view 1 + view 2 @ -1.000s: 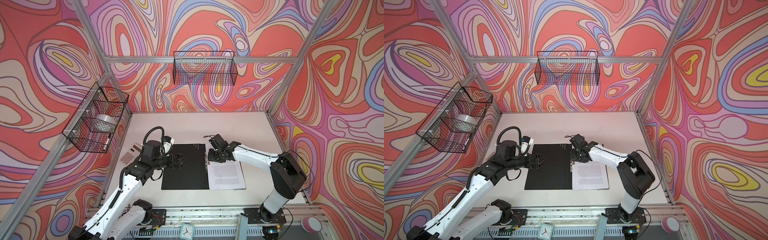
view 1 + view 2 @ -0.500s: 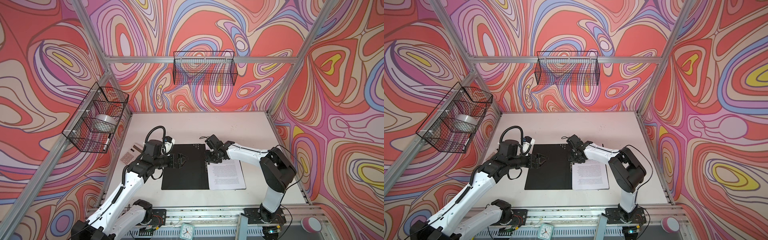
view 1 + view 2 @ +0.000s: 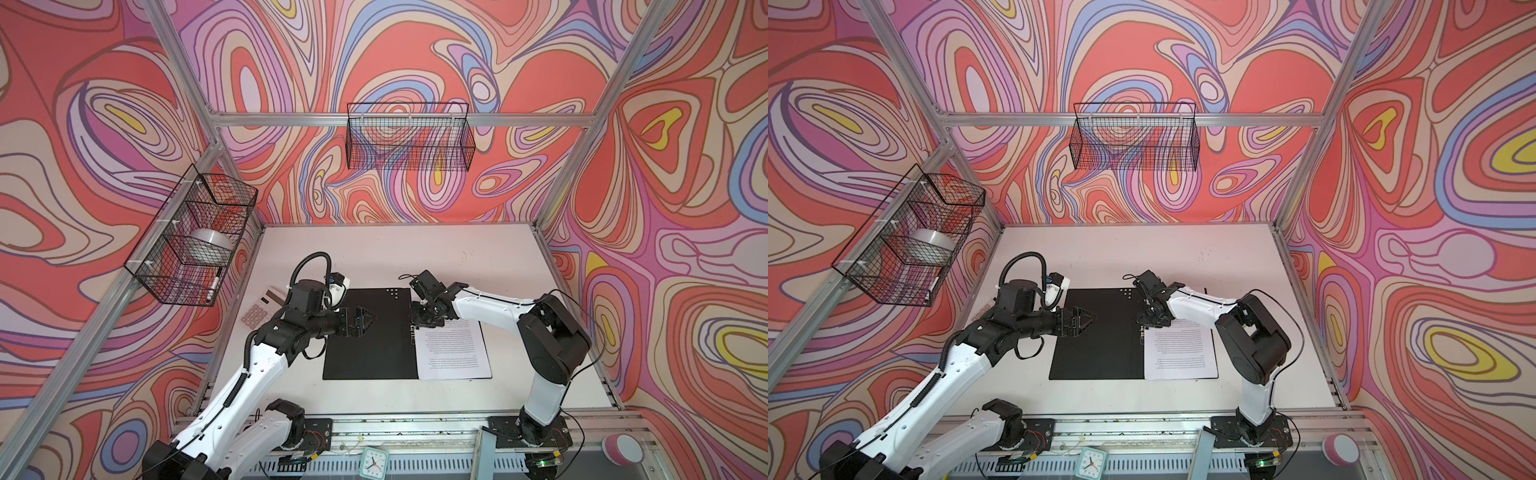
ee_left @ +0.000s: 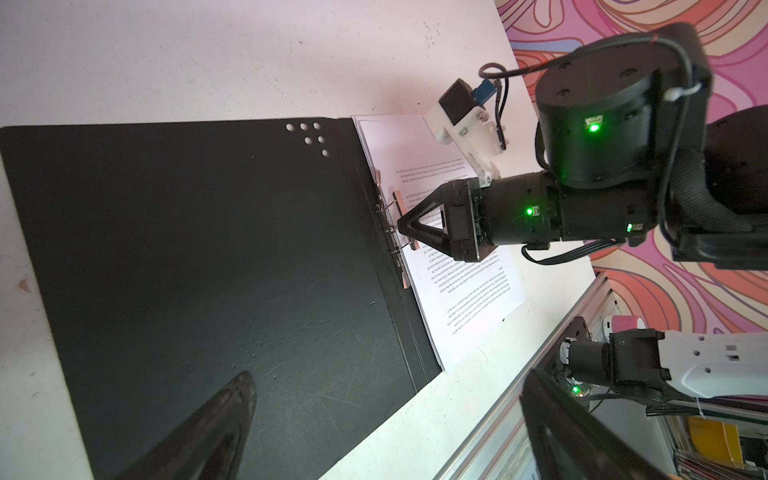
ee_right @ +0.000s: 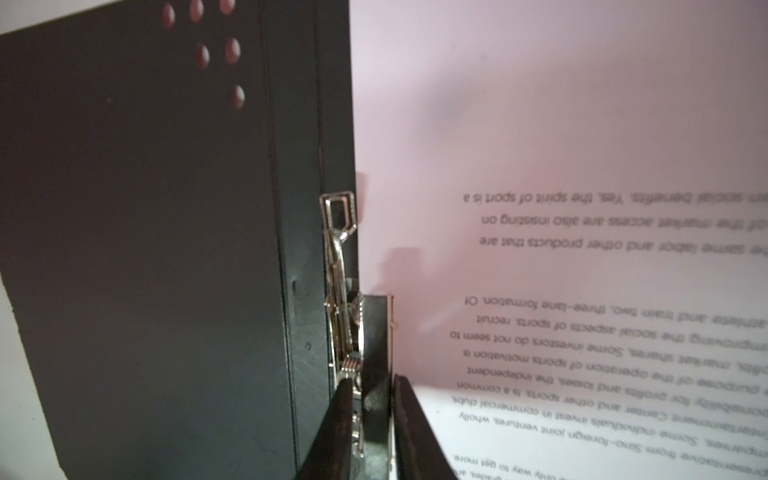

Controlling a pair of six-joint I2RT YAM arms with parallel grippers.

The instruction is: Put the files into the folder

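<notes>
Both top views show one folder (image 3: 370,345) lying open and flat on the white bench (image 3: 374,253), black inside facing up. The files (image 3: 453,353), a stack of white printed sheets, rest on its right half.

The right wrist view shows the detail at the spine. There a metal clip (image 5: 338,270) has its raised plate standing between the right jaws. These are drawn in to a slim gap and are still closing on that plate, with one of the fingers (image 5: 332,428) on each side.

The left wrist view shows those jaws meeting the clip from the files' side. It also shows layered paper edges, too fine to count.

The left jaws are spread wide and hold nothing. They sit over the folder's bare left half, well apart from the files.

Counted:
- one folder
- one clip
- two arms
- six small round dots (image 4: 308,140) in the cover's far corner
- one calculator (image 3: 259,309) on the bench left of the folder, clear in a top view only
</notes>
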